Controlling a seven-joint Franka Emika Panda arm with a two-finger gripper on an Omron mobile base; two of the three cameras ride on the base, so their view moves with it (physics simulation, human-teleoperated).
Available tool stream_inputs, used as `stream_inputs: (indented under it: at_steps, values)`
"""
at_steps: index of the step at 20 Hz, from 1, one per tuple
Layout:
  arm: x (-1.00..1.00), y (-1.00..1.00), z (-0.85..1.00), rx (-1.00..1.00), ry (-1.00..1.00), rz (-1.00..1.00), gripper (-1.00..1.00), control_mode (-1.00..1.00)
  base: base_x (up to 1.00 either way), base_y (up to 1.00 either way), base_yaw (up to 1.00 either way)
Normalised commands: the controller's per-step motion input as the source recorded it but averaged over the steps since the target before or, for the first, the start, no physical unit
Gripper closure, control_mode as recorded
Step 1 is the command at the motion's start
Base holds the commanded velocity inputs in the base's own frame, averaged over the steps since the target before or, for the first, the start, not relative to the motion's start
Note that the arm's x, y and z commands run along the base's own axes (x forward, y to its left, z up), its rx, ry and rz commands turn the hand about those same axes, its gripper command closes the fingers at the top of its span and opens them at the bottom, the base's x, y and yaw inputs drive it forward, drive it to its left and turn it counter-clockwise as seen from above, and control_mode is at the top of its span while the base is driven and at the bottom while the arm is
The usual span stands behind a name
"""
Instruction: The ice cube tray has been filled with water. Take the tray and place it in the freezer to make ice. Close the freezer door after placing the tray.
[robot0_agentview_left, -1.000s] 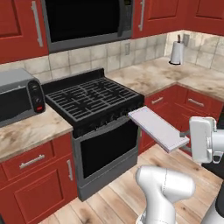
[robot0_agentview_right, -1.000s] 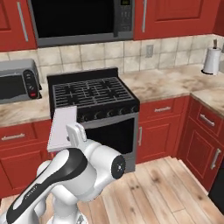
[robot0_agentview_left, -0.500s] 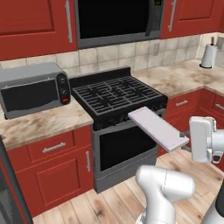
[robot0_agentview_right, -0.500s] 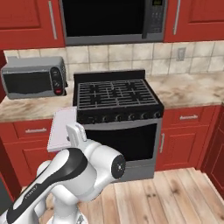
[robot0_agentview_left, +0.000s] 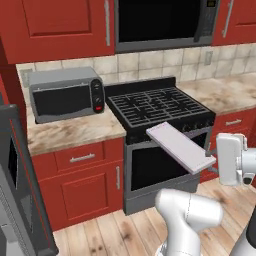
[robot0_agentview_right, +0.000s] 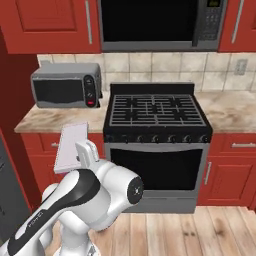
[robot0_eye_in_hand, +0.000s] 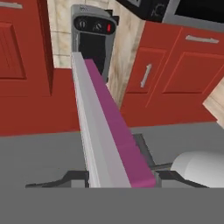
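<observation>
While our base faces the stove (robot0_agentview_left: 159, 107), a grey freezer door (robot0_agentview_left: 20, 200) edges the left base view. On the countertop (robot0_agentview_left: 70, 132) sits a toaster oven. We carry the ice cube tray (robot0_agentview_left: 180, 146) in the air before the oven. Our end effector (robot0_eye_in_hand: 118, 177) seems pinched on its near end, though the fingers are mostly hidden.
</observation>
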Motion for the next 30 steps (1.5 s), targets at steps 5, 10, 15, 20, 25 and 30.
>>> stream_inputs:
  at_steps: [5,10,15,20,25,30]
  values:
    - [0.0,0.0,0.0,0.0,0.0,0.0,1.0,1.0,-0.33,0.04,0.31]
    - [0.0,0.0,0.0,0.0,0.0,0.0,1.0,1.0,-0.44,0.06,0.3]
    - [0.0,0.0,0.0,0.0,0.0,0.0,1.0,1.0,-0.59,0.09,0.28]
    - [0.0,0.0,0.0,0.0,0.0,0.0,1.0,1.0,-0.64,0.1,0.27]
    - [0.0,0.0,0.0,0.0,0.0,0.0,1.0,1.0,-0.59,0.12,0.25]
    - [0.0,0.0,0.0,0.0,0.0,0.0,1.0,1.0,-0.49,0.13,0.24]
